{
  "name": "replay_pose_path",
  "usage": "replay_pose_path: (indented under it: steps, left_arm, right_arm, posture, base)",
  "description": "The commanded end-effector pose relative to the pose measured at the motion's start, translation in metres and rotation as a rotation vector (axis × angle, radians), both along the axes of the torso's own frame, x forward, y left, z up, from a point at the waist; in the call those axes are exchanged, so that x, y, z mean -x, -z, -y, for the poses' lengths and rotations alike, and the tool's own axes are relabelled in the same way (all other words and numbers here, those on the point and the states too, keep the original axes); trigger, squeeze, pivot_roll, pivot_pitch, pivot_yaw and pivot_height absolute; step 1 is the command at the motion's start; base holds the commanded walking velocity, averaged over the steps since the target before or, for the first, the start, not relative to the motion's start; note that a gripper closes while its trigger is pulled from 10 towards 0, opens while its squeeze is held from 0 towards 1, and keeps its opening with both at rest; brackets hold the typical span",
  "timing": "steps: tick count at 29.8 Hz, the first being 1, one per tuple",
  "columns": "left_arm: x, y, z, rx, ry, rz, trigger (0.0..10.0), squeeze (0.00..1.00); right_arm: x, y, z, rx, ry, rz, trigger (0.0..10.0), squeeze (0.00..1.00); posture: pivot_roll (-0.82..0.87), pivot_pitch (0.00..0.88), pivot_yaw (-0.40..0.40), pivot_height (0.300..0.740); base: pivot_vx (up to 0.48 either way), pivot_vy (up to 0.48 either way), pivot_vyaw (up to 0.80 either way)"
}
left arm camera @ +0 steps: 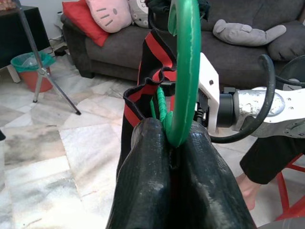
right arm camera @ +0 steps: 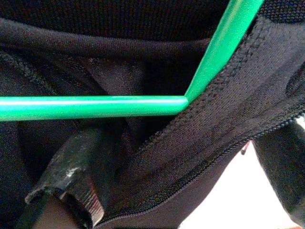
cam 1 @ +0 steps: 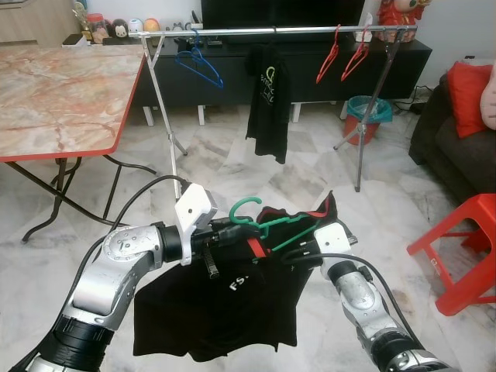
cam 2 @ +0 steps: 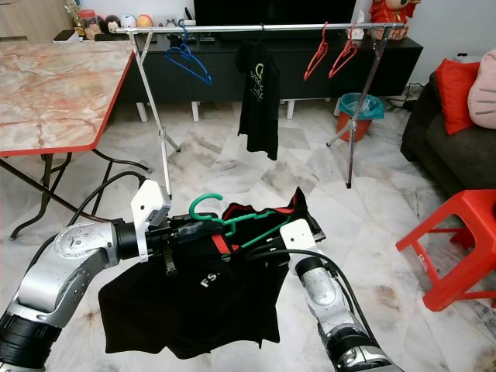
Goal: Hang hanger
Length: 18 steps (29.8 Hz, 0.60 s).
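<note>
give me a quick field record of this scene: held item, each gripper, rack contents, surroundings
held item: green plastic hanger carrying a black shirt with red trim
left gripper: shut on the hanger's hook base
right gripper: under the shirt by the hanger's arm, finger state unclear
rack: silver metal clothes rail with blue hanger, hung black shirt, two red hangers
surroundings: marble-top folding table, red plastic stool
</note>
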<state>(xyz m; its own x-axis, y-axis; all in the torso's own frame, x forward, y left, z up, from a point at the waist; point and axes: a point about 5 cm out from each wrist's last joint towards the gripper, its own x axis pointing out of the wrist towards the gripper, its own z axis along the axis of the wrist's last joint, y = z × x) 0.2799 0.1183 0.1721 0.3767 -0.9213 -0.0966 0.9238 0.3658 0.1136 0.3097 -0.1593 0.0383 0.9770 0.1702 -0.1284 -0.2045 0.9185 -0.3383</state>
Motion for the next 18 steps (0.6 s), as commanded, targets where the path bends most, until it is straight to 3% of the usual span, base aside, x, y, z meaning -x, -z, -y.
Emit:
replay_pose_path:
  steps: [1,18]
  left_arm:
    - [0.0045,-0.0089,0.0027,0.014,0.035,0.033,10.0,0.0]
    - [0.0132,-0.0044,-0.0042,-0.053,0.098,0.003,10.0,0.0]
  right_arm:
    - [-0.0019,-0.0001,-0.0003,0.021,-0.002,-0.01,0.0,0.0]
    - [0.0003,0.0034,-0.006,0.089,-0.056,-0.02,0.0,0.0]
  posture:
    - [0.04,0.0,-0.007,0.74]
    - [0.04,0.0,-0.008,0.74]
  base:
    - [0.0,0.0,0.0]
    - [0.0,0.0,0.0]
